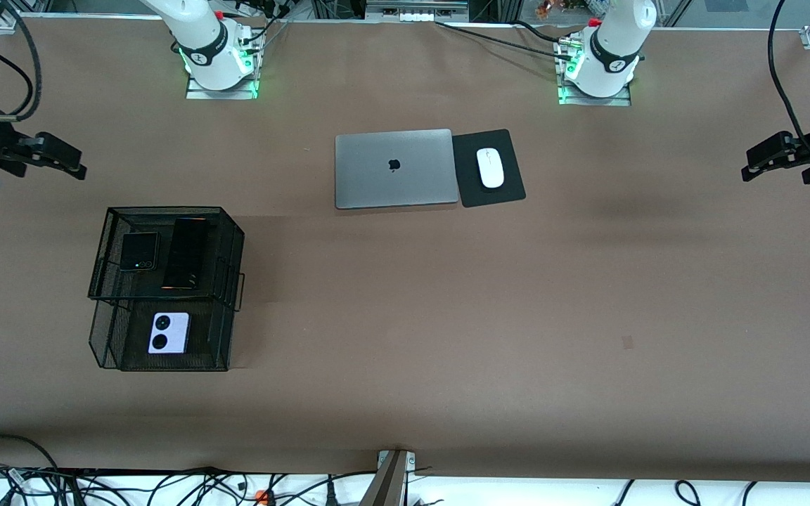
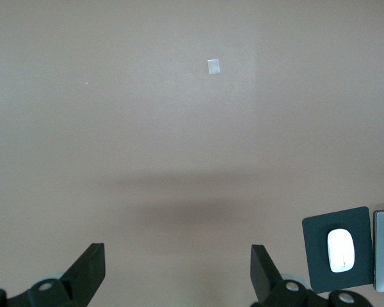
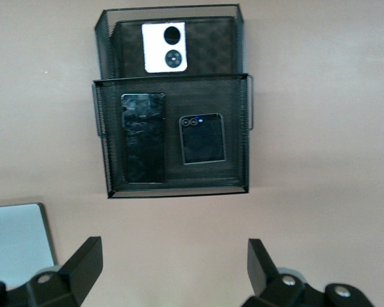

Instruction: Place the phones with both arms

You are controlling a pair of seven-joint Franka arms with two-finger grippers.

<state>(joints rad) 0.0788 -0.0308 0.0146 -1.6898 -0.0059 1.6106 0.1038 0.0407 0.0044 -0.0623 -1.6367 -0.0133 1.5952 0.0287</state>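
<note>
A: What does the surface look like?

B: A broad table covered in matte brown material fills the front view. Black cables tangle along a white strip at the bottom edge, and two white arm bases stand at the top edge.

A: What sits on it?

B: At the centre top lies a closed silver laptop, smooth metal with rounded corners. Touching its side toward the left arm's end is a flat black mouse pad with a glossy white oval mouse on it. At the middle left of the frame stands a two-tier black wire-mesh tray.

A: Where are the phones?

B: All three lie flat in the tray. The upper tier holds the small squarish black phone beside the long slim black phone. The lower tier, nearer the front camera, holds the lilac-white phone with two black circles.

A: And the grippers?

B: The right gripper hangs at the upper left edge of the front view, over bare table near the tray; its black fingers are spread wide, holding nothing. The left gripper hangs at the upper right edge over bare table, fingers likewise spread and empty.
</note>
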